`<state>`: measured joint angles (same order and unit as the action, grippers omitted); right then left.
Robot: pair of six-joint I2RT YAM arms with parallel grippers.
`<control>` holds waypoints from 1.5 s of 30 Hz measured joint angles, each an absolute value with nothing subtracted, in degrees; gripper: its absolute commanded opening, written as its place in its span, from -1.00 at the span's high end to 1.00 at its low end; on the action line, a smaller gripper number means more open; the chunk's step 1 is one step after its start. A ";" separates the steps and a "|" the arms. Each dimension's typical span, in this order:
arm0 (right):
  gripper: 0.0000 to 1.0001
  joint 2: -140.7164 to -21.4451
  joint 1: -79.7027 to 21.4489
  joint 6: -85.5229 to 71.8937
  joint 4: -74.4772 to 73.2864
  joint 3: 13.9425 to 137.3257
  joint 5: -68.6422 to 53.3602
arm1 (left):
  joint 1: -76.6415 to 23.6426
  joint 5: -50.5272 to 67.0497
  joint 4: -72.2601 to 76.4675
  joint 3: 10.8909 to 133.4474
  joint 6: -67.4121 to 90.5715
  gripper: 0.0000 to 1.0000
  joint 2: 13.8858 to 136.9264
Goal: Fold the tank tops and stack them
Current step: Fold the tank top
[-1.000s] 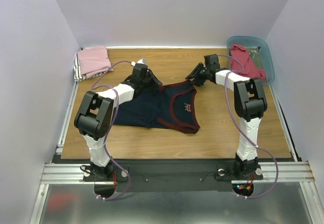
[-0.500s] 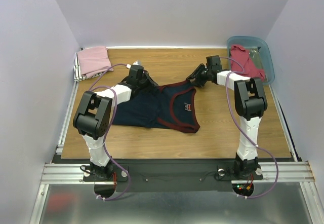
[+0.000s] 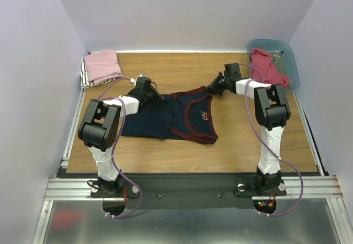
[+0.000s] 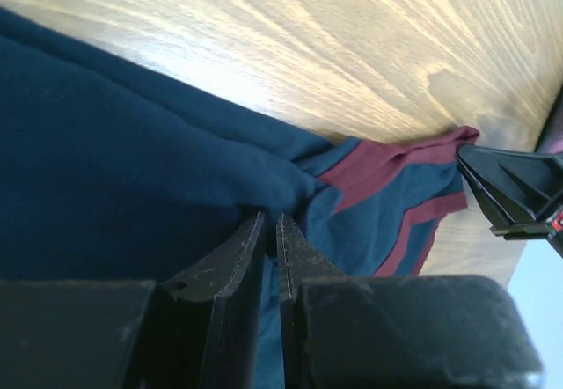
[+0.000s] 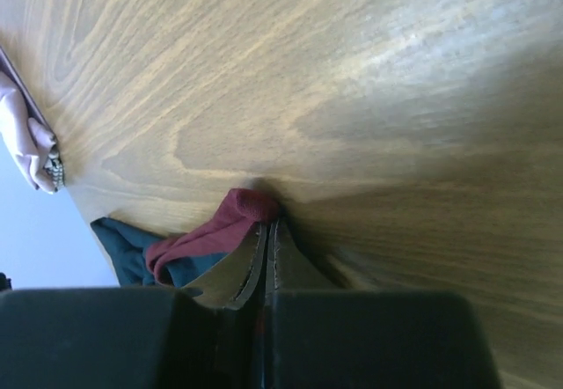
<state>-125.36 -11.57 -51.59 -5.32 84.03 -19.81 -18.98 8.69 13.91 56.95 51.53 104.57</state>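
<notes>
Well, the navy jersey (image 3: 165, 121) lies spread in the middle of the bench (image 3: 248, 139). It looks limp and light, cloth that will sag and bunch unless lifted by two spaced points along one edge. Both grippers are at its far edge. The left end effector (image 4: 271, 222) is slightly open just over a navy fold, and the right end effector (image 5: 266, 223) is nipped tight on the maroon strap (image 5: 237, 217).

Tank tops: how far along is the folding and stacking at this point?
Done: a pink top sits folded at the far left corner. In hand: the navy jersey lies spread in the middle, the left gripper coming down to its body edge and the right gripper pinching its maroon strap. Left: folding and stacking it, then the red top in the teal bin.
</notes>
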 measured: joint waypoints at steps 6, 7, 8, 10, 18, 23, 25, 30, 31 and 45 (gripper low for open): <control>0.99 -119.17 -11.60 -47.46 -2.00 75.16 -16.75 | -18.59 8.29 14.13 56.60 51.79 0.55 104.57; 0.99 -117.84 -11.64 -46.72 -1.89 73.54 -16.32 | -18.55 8.27 14.15 56.60 51.81 0.55 104.57; 0.99 -115.96 -11.70 -45.71 -1.19 71.42 -15.62 | -18.50 8.25 14.15 56.60 51.81 0.55 104.57; 0.99 -112.62 -11.70 -44.25 0.36 67.70 -14.70 | -18.26 8.23 14.35 56.60 51.90 0.55 104.64; 0.99 -99.50 -11.70 -35.81 12.69 54.22 -12.43 | -17.87 8.38 14.79 56.58 52.07 0.55 106.21; 0.99 -98.61 -11.86 -32.34 18.41 48.60 -11.97 | -17.69 8.84 15.11 56.58 52.18 0.55 106.80; 0.99 -98.59 -12.08 -31.59 19.42 46.81 -11.62 | -17.56 9.67 15.29 56.58 52.16 0.54 106.87; 0.99 -97.58 -12.80 -30.61 23.49 40.51 -10.66 | -17.54 13.10 15.40 57.60 50.94 0.50 106.94; 0.99 -97.08 -13.02 -30.33 23.88 39.46 -10.35 | -17.58 13.61 15.33 58.17 50.72 0.50 106.94; 0.99 -91.98 -14.76 -27.57 31.09 33.65 -8.29 | -28.64 20.93 14.00 80.99 43.46 0.41 115.90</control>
<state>-91.98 -14.76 -27.57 31.09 33.65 -8.29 -28.64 20.93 14.00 80.99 43.46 115.90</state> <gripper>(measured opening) 0.020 0.295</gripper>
